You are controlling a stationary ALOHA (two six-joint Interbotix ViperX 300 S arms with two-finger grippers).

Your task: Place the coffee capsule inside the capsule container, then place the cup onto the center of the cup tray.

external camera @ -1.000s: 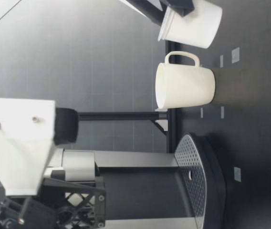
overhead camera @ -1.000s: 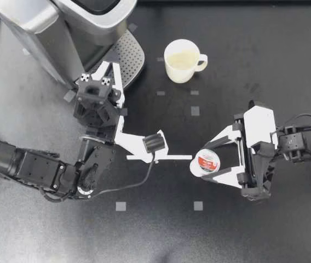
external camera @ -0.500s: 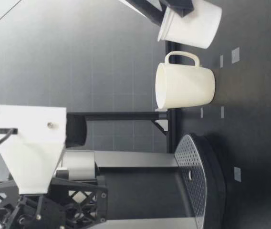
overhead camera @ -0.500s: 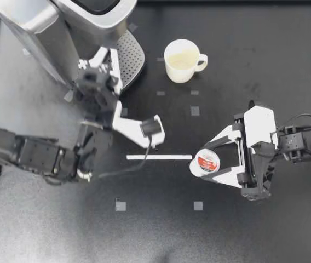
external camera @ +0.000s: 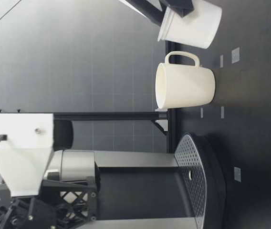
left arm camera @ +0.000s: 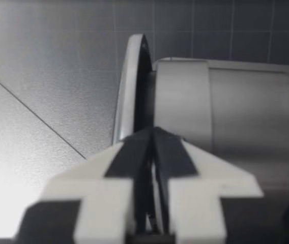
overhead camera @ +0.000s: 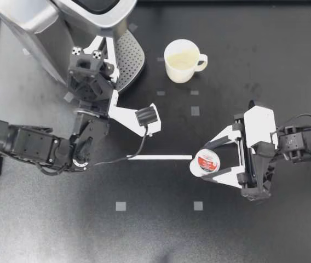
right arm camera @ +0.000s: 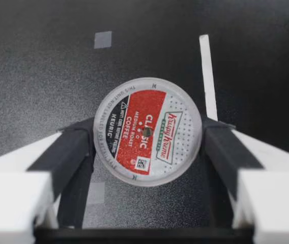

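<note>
silver coffee machine [overhead camera: 46, 22], worktop's [overhead camera: 161, 230] left | my left hand [overhead camera: 102, 46] clenched, seemingly empty, close by it | cream ceramic mug [overhead camera: 182, 60] standing free | red-lidded white plastic coffee capsule [overhead camera: 205, 162] pinched at the sides by my right hand [overhead camera: 209, 163]; probably light, thin-walled; squeeze gently

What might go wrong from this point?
My right gripper pinches the capsule only at its sides, so it may slip on the way to the machine. My left gripper, shut, is close to the machine and may bump it.
</note>
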